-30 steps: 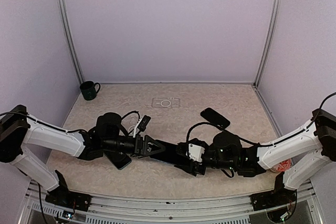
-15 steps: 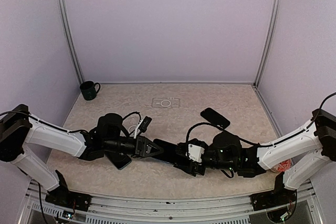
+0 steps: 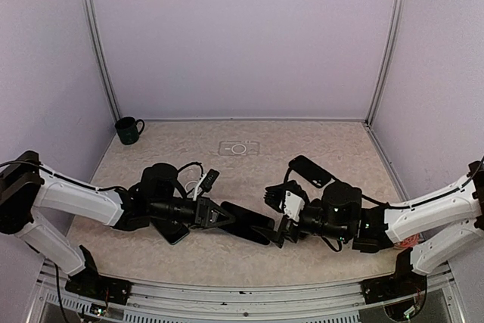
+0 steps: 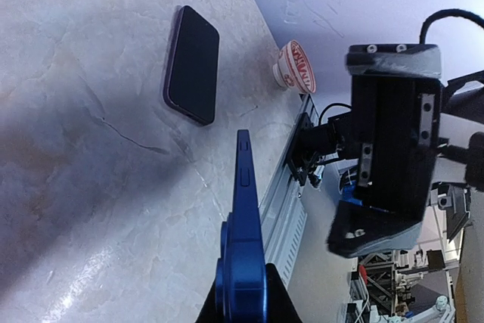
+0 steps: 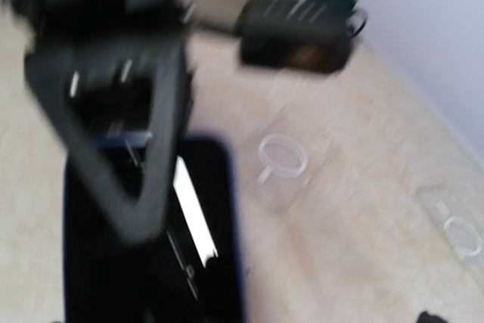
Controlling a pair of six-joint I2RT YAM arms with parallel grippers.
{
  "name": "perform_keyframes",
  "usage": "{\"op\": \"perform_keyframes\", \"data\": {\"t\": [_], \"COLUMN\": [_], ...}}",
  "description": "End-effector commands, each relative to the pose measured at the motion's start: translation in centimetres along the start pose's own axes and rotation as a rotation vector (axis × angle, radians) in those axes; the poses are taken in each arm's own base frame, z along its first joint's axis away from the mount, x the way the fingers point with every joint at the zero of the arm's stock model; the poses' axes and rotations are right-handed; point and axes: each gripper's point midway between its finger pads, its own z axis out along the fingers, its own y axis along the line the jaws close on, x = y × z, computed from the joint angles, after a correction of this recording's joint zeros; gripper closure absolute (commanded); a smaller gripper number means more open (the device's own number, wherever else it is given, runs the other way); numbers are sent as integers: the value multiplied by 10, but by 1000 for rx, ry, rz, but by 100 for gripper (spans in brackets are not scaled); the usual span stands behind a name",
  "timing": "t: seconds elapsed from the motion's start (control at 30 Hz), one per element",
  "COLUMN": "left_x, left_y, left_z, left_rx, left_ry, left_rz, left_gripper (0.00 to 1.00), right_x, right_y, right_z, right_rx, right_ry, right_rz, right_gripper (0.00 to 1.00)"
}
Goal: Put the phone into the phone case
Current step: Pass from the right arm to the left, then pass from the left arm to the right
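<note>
In the top view my left gripper [image 3: 221,215] is shut on the near end of a dark phone [image 3: 248,222] with a blue rim, holding it low over the table. The left wrist view shows that phone [image 4: 243,209] edge-on between my fingers. My right gripper [image 3: 277,215] stands open just right of the phone's free end, apart from it. The blurred right wrist view shows the phone's dark face [image 5: 151,247]. A clear phone case [image 3: 239,147] with a ring lies flat at mid-back, and a clear case [image 5: 283,160] also shows in the right wrist view.
A second dark phone [image 3: 310,170] lies at the right-back, seen too in the left wrist view [image 4: 191,64]. A dark flat item [image 3: 175,233] lies under my left arm. A green mug [image 3: 128,130] stands in the back left corner. A red-and-white cup [image 4: 296,67] lies near the front right edge.
My left gripper closed on the phone. My right gripper let go of the phone's other end, opened wide and drew back to the right.
</note>
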Motion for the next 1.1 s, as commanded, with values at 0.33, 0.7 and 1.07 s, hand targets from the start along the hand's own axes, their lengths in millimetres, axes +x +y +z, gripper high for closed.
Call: {"op": "perform_keyframes", "data": {"t": [0.33, 0.7, 1.07], "left_x": [-57, -75, -85], "left_y": [-95, -136, -156], "left_z": [-47, -73, -75], "left_rx": [128, 213, 307], "left_ry": [-219, -341, -414], "left_rz": [348, 470, 523], "left_gripper": [100, 100, 100], "right_x": [-59, -124, -138], "right_y": [-60, -44, -39], "right_z": [-41, -50, -41], "right_rx": [43, -335, -469], "right_ry": [-142, -289, -301], "right_rz": [528, 748, 859], "right_gripper": [1, 1, 4]}}
